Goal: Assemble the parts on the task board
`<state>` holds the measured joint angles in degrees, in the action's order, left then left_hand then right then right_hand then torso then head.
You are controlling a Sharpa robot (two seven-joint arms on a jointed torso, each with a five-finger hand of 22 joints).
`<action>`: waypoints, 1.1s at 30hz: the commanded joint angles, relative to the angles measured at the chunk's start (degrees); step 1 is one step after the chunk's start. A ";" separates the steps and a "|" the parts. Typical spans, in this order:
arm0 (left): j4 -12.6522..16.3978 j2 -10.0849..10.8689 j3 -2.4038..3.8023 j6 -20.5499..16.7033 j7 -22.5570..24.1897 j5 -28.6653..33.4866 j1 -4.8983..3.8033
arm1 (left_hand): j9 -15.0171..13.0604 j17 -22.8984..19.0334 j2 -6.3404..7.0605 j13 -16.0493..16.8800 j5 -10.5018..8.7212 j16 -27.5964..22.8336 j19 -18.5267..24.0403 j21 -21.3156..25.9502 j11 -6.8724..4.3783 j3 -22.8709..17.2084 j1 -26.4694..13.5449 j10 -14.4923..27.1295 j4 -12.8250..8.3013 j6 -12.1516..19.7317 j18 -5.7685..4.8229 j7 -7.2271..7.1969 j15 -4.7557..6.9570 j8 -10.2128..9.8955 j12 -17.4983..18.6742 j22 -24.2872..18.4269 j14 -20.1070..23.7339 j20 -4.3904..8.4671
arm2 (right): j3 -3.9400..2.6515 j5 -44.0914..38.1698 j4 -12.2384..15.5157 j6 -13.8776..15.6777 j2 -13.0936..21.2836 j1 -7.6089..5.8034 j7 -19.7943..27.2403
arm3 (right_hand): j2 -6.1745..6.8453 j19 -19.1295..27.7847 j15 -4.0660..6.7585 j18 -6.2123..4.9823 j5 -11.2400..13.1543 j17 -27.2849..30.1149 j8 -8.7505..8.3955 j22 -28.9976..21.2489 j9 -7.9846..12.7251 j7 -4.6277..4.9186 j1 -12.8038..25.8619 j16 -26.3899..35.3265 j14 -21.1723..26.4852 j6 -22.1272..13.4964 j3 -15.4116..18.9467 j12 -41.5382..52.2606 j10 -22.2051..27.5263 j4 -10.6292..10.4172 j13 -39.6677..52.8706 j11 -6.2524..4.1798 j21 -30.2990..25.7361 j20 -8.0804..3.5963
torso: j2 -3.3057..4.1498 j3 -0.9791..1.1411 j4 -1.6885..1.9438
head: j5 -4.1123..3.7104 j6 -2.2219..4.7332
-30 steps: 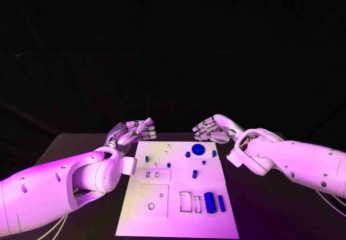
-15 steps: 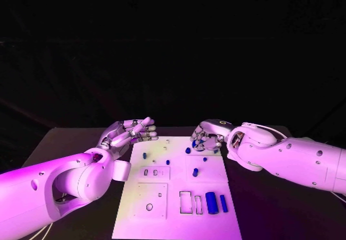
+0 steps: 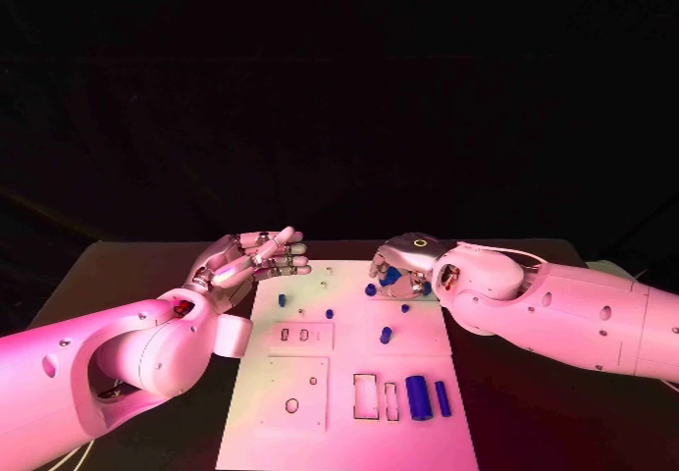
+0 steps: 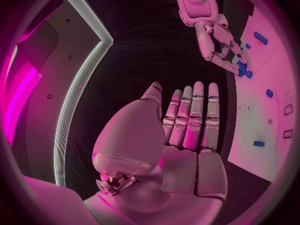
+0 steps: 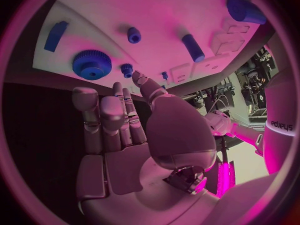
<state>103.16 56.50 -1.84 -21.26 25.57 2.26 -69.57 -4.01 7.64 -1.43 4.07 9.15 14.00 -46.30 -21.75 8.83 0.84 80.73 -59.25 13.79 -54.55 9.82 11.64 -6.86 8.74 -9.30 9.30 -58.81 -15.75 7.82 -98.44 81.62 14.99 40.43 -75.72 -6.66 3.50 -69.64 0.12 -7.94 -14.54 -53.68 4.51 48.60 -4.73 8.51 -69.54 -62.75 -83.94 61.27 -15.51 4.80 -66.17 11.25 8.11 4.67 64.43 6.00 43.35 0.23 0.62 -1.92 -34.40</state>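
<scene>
Gear [image 5: 92, 64] — toothed blue disc — sits on the smooth white task board [image 3: 333, 412] at its far edge, under the right robot hand [image 3: 400, 270], fingers curled. Left robot hand [image 3: 255, 259] hovers spread, empty, beside the board.

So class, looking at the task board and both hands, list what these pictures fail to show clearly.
- Head view: the right hand covers the large blue gear, so contact cannot be judged.
- Head view: small blue parts near the white task board's far edge are too small to identify.
- Left wrist view: the circle's rim cuts off the board.
</scene>
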 commanded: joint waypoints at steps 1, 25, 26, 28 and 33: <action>0.10 -0.03 0.05 1.68 0.05 -0.53 -0.17 | 0.11 0.09 -0.03 -0.10 -0.02 -0.30 -0.49 -0.20 0.38 0.24 0.56 0.01 -0.14 0.05 0.73 0.30 -0.21 -0.45 0.22 0.05 -0.28 0.08 | -0.05 -3.78 -0.17 -0.75 -0.27 -0.06 -1.82 | 0.49 -0.68 0.06 0.80 -0.24 -0.84 -0.20 1.05 -0.08 -0.44 -0.07 -0.83 -1.89 0.00 -0.20 0.41 0.41 -0.39 0.11 0.00 0.70 -0.11 | 0.50 -0.07 0.11 | -0.05 0.05; 0.48 0.04 0.05 2.14 -0.54 -0.53 -0.37 | 0.16 0.10 -0.20 -0.16 -0.01 -0.68 -0.38 -0.17 0.58 0.37 0.42 0.29 0.02 0.23 0.69 0.54 -0.37 -0.86 0.76 -0.04 -0.09 0.07 | -0.02 -3.68 -2.25 -1.89 -2.55 -0.06 -1.66 | -0.18 -2.76 0.09 1.62 -0.63 -5.42 0.05 7.21 -0.37 -0.46 -0.73 -5.45 -1.87 1.07 -2.48 1.34 0.02 -1.51 0.38 -0.11 4.91 -0.08 | 1.48 -0.03 0.52 | -0.31 -0.34; 0.48 0.04 0.05 2.15 -0.54 -0.53 -0.38 | 0.16 0.10 -0.20 -0.16 -0.01 -0.68 -0.38 -0.17 0.58 0.37 0.42 0.29 0.02 0.23 0.69 0.54 -0.37 -0.86 0.76 -0.04 -0.09 0.07 | -0.02 -3.65 -2.23 -2.01 -2.55 -0.06 -1.67 | -0.21 -2.81 0.09 1.64 -0.62 -5.56 0.06 7.36 -0.38 -0.47 -0.75 -5.58 -1.88 1.11 -2.56 1.36 0.00 -1.53 0.38 -0.12 5.01 -0.09 | 1.50 -0.04 0.54 | -0.32 -0.36; 0.48 0.03 0.05 2.15 -0.55 -0.53 -0.41 | 0.16 0.10 -0.20 -0.16 -0.01 -0.68 -0.38 -0.17 0.58 0.37 0.42 0.29 0.02 0.23 0.69 0.54 -0.37 -0.86 0.76 -0.04 -0.09 0.07 | -0.01 -3.62 -2.21 -2.26 -2.54 -0.06 -1.70 | -0.20 -2.87 0.10 1.66 -0.58 -5.74 0.09 7.61 -0.40 -0.49 -0.79 -5.78 -1.87 1.21 -2.73 1.40 -0.04 -1.58 0.38 -0.14 5.19 -0.09 | 1.59 0.00 0.54 | -0.24 -0.33; 0.42 0.03 0.05 2.12 -0.59 -0.53 -0.45 | 0.16 0.10 -0.20 -0.16 -0.01 -0.68 -0.38 -0.17 0.58 0.37 0.42 0.29 0.02 0.23 0.69 0.54 -0.37 -0.86 0.76 -0.04 -0.09 0.07 | -0.01 -3.59 -2.27 -2.68 -2.59 -0.05 -1.69 | -0.19 -2.99 0.16 1.72 -0.46 -6.14 0.29 8.23 -0.53 -0.62 -0.85 -6.26 -1.83 1.74 -3.21 1.61 -0.32 -1.78 0.42 -0.25 5.62 -0.13 | 1.61 0.02 0.48 | -0.18 -0.47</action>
<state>103.48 56.55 -1.83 -20.45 24.77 2.19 -69.86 -3.90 7.67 -1.43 3.97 9.15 13.51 -46.29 -21.74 9.03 0.84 80.73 -59.04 13.79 -54.34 9.80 11.85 -6.86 8.16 -8.64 9.28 -58.80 -15.75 7.83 -101.46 79.39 13.39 37.91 -75.75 -7.91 3.27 -72.16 0.12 -7.05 -15.09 -59.76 4.51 56.76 -5.22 7.96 -69.77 -68.71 -83.93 62.68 -18.37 6.19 -66.18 9.54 8.45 4.66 69.85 5.94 44.90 0.23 1.13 -2.14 -34.82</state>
